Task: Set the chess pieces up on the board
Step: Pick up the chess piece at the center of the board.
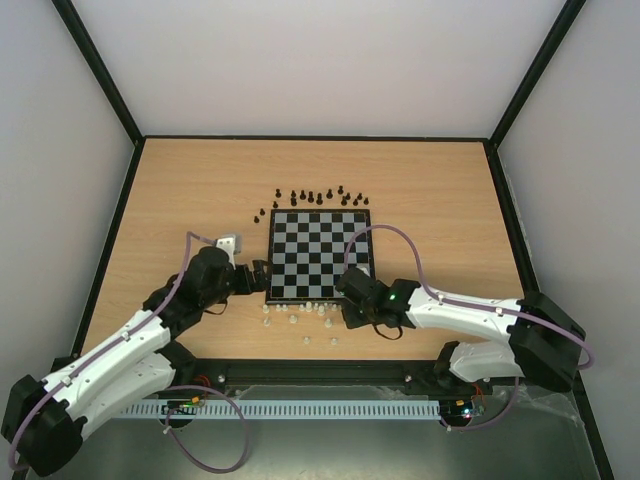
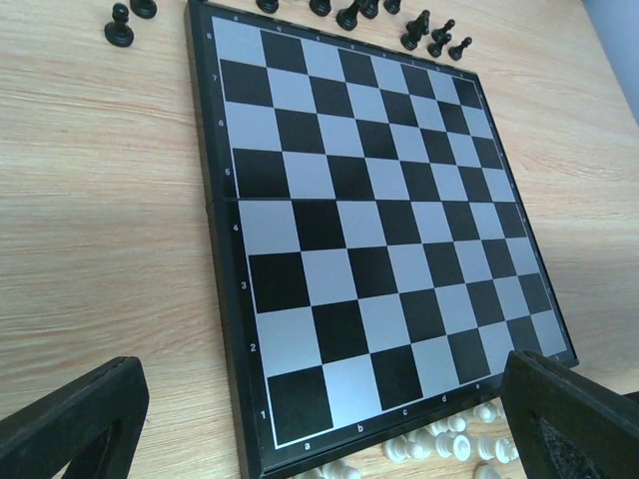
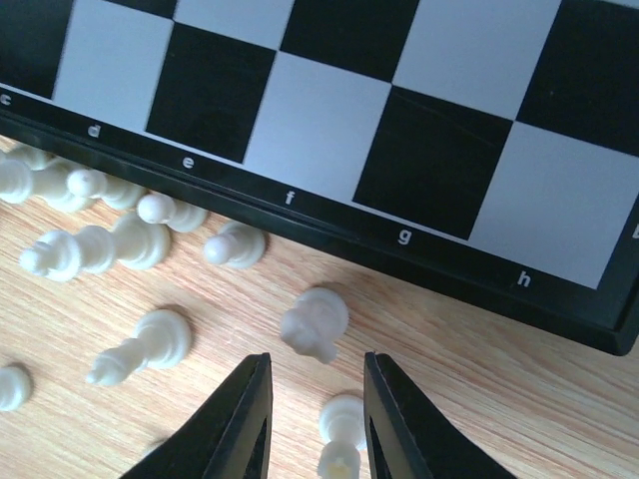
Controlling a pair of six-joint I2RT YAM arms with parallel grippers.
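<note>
Top external view takes in the whole layout. The board (image 1: 320, 255) lies flat in the middle of the bench (image 1: 170, 190). The black pieces (image 1: 318, 196) stand in a loose row on the wood just beyond its far edge, and the cream pieces (image 1: 300, 315) are scattered just off its near edge. The left arm (image 1: 120, 350) reaches to the board's near left corner and the right arm (image 1: 470, 315) to its near edge, with a lilac cable (image 1: 400, 240) looping above it. From up here the jaws are too small and dark to read.

Left wrist view settles that for its own side: the left jaws are spread wide, their matte black fingers (image 2: 75, 424) sitting in the two lower corners with nothing held between them. It also shows the board (image 2: 369, 230) as smooth, faintly shiny silver-grey and black checks inside a thin white line. Around that runs a raised black border printed with numerals and letters.

Right wrist view gives the close detail. The right jaws stand only narrowly apart, and their tapered black fingers (image 3: 245, 424) flank a cream piece (image 3: 339, 439) standing on the wood. A gap shows on one side of it, so it is not pinched. The other cream pieces (image 3: 100, 249) look like glossy plastic, with round heads and flared bases, and most are upright beside the border. The bench is pale wood-grain laminate.
</note>
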